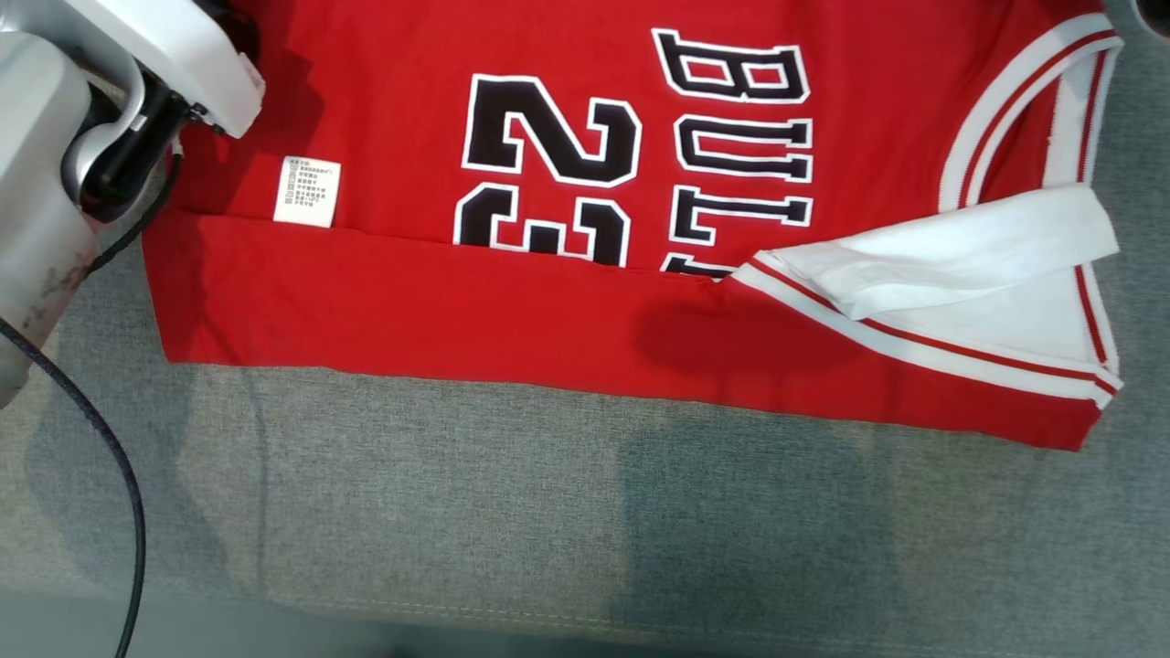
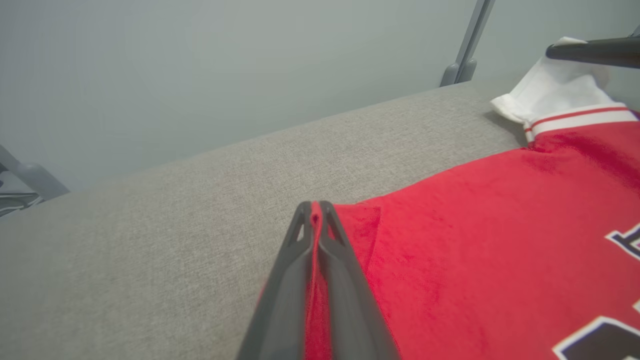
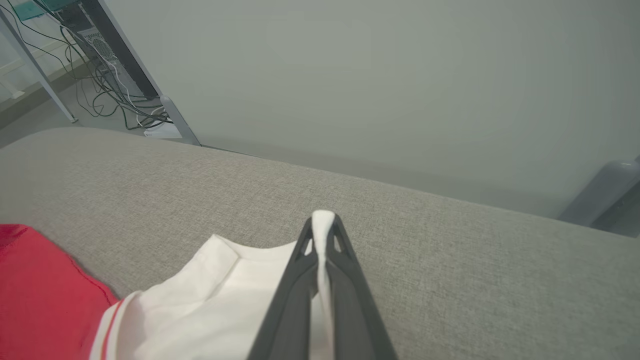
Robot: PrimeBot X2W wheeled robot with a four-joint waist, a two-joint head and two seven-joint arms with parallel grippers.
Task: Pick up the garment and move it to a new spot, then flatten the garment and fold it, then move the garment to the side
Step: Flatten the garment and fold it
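Observation:
The garment [image 1: 366,292] is a red jersey with black-and-white "23" and lettering, a white care label [image 1: 307,190] and white trim. It lies spread on the grey fabric surface [image 1: 457,493] with its near strip folded over. In the left wrist view my left gripper [image 2: 315,210] is shut on a red edge of the garment [image 2: 475,225]. In the right wrist view my right gripper [image 3: 323,220] is shut on the white sleeve part [image 3: 200,300]. One of the right gripper's dark fingers [image 2: 590,50] shows above that white part in the left wrist view. My pale left forearm [image 1: 137,82] sits at the head view's upper left.
A black cable [image 1: 110,457] hangs down the left side. The grey surface's front edge [image 1: 548,621] runs along the bottom. Beyond the far edge are a pale wall, grey metal legs [image 2: 467,45] and tangled cables by a stand [image 3: 115,85].

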